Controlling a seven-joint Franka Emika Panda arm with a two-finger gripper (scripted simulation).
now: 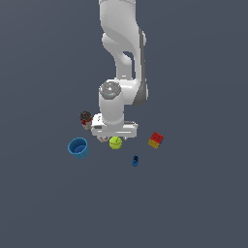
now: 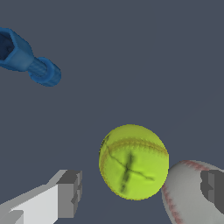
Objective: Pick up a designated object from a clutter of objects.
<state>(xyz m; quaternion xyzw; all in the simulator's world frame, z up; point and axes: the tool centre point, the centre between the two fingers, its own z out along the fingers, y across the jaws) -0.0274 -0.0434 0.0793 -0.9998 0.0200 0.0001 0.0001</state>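
The yellow-green tennis ball (image 1: 115, 143) lies on the grey floor just below my hand in the exterior view. In the wrist view this tennis ball (image 2: 133, 162) sits between my two grey fingertips (image 2: 69, 192), touching neither. My gripper (image 2: 141, 189) is open, wide apart. The white baseball (image 2: 186, 197) with red stitching rests against the tennis ball, and my other fingertip stands over it. In the exterior view my gripper (image 1: 115, 135) hangs low over the clutter, and the baseball (image 1: 102, 139) shows only partly under the hand.
A blue cup (image 1: 78, 147) stands at the exterior view's left. A dark-capped can (image 1: 86, 117) is behind it. A red-and-yellow cube (image 1: 155, 140) lies to the right. A tiny blue piece (image 1: 135, 161) lies in front, seen also as the blue piece (image 2: 30, 63).
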